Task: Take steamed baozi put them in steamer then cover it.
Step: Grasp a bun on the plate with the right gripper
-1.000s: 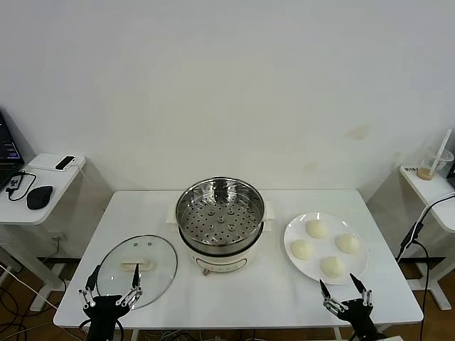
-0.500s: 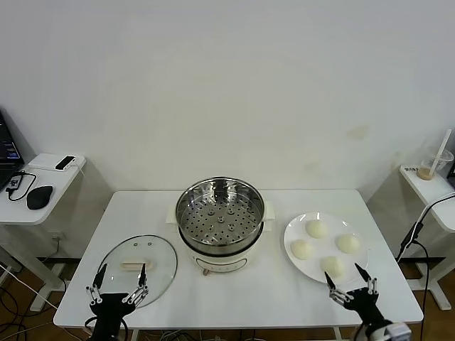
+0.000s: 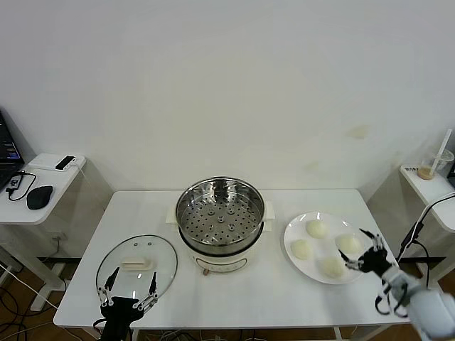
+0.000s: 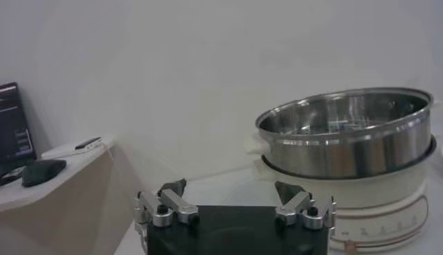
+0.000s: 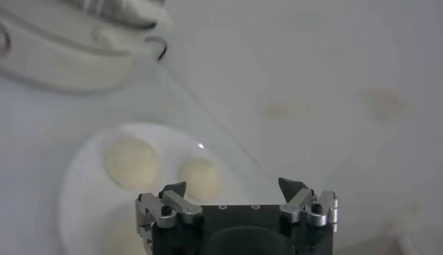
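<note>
Risen from the tabletop's (image 3: 234, 295) near edge, right pincer (image 3: 364, 250) hovers open beside the plated steamed baozi (image 3: 332, 266), seemingly untouching; left pincer (image 3: 128, 285) waits open by the cover (image 3: 137, 264). Next: grasp one for the steamer (image 3: 220, 217).

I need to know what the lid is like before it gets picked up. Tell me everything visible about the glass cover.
The cover is a round, clear glass lid with a thin metal rim and a cream-white oblong handle at its centre. It lies flat on the white table, handle up, near the front left corner, to the left of the steamer and apart from it. The open left gripper hangs over its near edge; it does not touch the lid.
</note>
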You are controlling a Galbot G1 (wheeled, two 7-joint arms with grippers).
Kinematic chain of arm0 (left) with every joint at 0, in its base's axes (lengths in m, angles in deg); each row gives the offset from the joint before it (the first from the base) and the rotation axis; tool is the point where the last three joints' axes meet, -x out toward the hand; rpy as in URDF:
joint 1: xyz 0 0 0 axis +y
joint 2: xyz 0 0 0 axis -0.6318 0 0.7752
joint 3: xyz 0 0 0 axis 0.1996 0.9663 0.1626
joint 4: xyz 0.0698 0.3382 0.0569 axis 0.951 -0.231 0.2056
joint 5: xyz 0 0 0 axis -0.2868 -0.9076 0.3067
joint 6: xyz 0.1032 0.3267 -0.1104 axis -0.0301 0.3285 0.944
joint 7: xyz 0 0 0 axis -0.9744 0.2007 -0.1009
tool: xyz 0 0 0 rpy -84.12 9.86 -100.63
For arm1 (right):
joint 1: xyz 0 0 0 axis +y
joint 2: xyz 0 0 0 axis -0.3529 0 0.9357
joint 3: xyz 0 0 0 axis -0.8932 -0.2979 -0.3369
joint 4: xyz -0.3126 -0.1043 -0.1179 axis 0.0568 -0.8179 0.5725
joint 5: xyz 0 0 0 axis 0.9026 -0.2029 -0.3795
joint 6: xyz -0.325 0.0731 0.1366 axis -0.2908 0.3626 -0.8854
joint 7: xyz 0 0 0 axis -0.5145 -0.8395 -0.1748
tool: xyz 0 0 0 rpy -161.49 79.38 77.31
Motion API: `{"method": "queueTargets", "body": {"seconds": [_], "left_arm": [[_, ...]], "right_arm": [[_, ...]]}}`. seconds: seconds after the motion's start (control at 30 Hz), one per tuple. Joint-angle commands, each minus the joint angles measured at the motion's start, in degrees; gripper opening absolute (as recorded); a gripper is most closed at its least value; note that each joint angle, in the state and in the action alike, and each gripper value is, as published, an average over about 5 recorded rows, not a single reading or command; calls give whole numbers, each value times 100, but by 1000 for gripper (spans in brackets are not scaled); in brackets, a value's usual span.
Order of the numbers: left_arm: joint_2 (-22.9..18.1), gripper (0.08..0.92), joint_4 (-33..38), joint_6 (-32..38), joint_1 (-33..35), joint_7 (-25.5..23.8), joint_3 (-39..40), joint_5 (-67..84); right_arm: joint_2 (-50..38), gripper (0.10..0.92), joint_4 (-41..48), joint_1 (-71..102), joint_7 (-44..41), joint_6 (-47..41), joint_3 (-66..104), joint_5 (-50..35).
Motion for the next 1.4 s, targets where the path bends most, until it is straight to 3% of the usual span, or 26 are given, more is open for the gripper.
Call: {"method": "queueTargets", "body": {"seconds": [0.03,0.37,0.7,1.4], "left_arm": [[4,823,67,-85,-8,-82,-12,-210],[2,823,202,-25,-43,-48,-165,23],[-12,823,209,-38,-97,-68,-286,76],[51,823,128,-97,-214,-123,-408,41]], "right_arm": [[-1225,823,1234,-2726,-1739,-16,-1775,1145],[-533,823,2946,-5224,-2878,345,-4491,823],[714,823,4452,-6020,-3205,595,-5449,1152],[1486,823,5312,-5954,-3072,563,-5392,1591]]}}
